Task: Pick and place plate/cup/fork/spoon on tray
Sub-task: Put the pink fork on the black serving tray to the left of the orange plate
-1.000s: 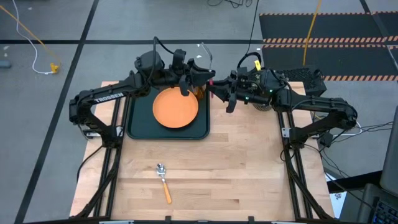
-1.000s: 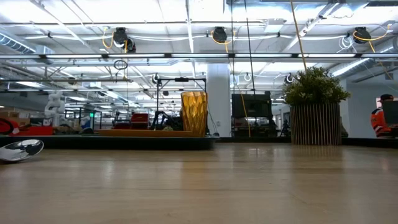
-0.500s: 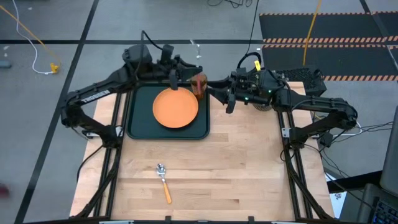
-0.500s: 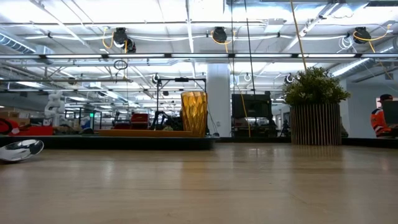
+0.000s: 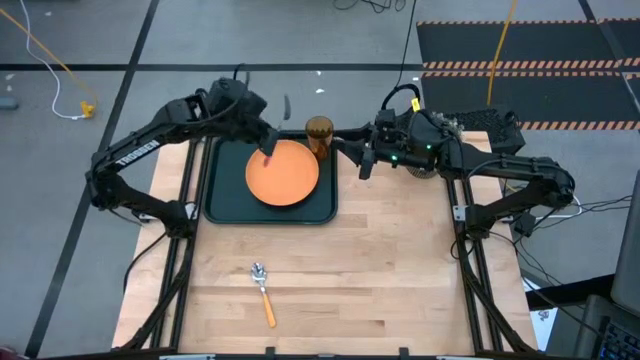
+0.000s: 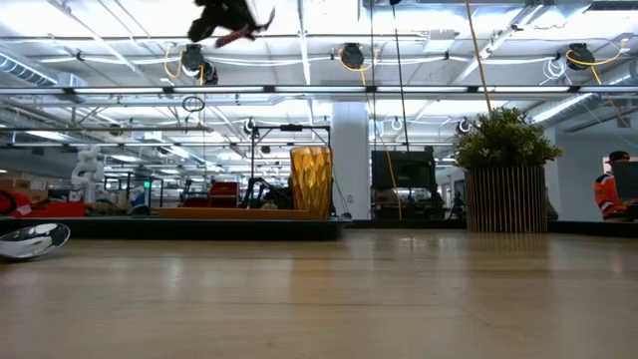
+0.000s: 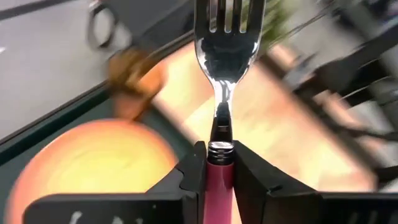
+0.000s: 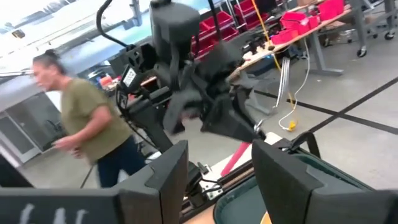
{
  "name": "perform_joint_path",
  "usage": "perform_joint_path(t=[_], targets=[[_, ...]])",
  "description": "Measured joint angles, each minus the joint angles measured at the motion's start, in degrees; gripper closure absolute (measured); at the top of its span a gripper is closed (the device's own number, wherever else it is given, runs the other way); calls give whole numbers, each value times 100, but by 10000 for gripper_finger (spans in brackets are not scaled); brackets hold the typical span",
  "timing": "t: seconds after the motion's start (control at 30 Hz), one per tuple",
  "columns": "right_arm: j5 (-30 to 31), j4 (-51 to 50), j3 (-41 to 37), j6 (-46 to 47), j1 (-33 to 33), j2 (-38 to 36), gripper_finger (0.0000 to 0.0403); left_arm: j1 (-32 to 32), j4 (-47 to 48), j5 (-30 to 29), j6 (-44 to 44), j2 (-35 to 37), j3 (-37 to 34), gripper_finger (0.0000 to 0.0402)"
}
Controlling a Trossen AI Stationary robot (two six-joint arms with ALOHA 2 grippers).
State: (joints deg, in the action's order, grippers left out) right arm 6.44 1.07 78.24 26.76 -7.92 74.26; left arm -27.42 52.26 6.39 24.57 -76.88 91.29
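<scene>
Since a second ago your left gripper (image 5: 267, 152) has pulled back over the plate (image 5: 283, 172), clamping the fork (image 7: 222, 74) by its pink handle. Your right gripper (image 5: 362, 165), fingers apart, waits beside the tray (image 5: 222, 200), which holds plate and cup (image 5: 319, 133). The spoon (image 5: 262, 292) lies on the table (image 5: 400, 270).

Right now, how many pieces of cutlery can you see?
2. The fork is held in the left gripper above the plate; the spoon lies on the table, off the tray.
</scene>
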Motion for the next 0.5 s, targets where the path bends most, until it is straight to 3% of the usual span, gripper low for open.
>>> perform_joint_path(t=[0.2, 0.5], targets=[[137, -45, 0, 105, -2, 0, 232, -190, 1005, -883, -125, -4, -267, 348], [311, -50, 0, 106, -2, 0, 232, -678, 1089, -943, 180, 16, -1787, 343]])
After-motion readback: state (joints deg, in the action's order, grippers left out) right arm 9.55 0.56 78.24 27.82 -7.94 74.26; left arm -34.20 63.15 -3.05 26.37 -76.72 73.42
